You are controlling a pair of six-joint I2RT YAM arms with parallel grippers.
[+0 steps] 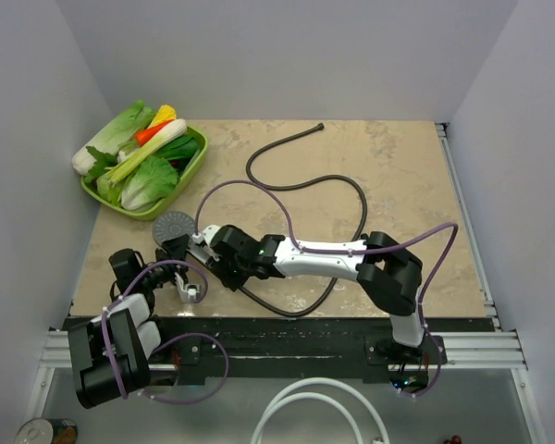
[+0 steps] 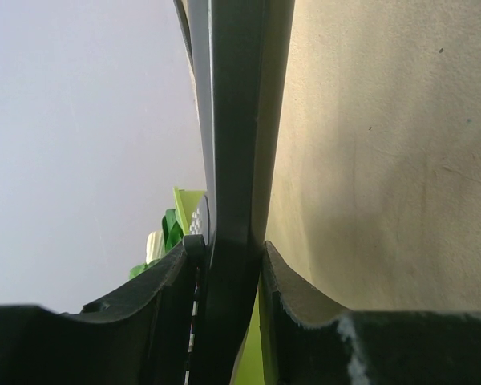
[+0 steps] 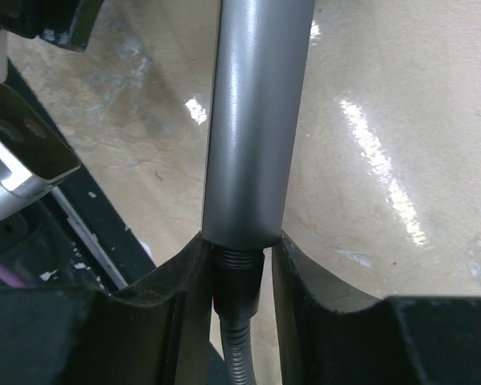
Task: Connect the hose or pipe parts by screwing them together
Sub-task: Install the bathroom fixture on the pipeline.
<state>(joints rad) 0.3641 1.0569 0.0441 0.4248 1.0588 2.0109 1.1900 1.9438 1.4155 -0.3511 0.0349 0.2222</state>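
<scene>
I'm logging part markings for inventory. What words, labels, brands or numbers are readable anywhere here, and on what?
None readable.
The can, bottom left, is too small and blurred to read.
The shower handle and hose show no markings.

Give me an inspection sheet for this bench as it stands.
Surface: beige stone-pattern table, glossy.
Job's things: dark hose snakes across the table; its threaded end sits at the base of the shower head handle; how far it is screwed in cannot be told.
Clutter: green tray of vegetables, far left corner.
Grippers: left gripper clamped on the shower head; right gripper flanks the hose's end nut, grip unclear.
Cables: purple cables loop along both arms.
Surroundings: plain pale walls; white tube and a can beyond the near edge.
</scene>
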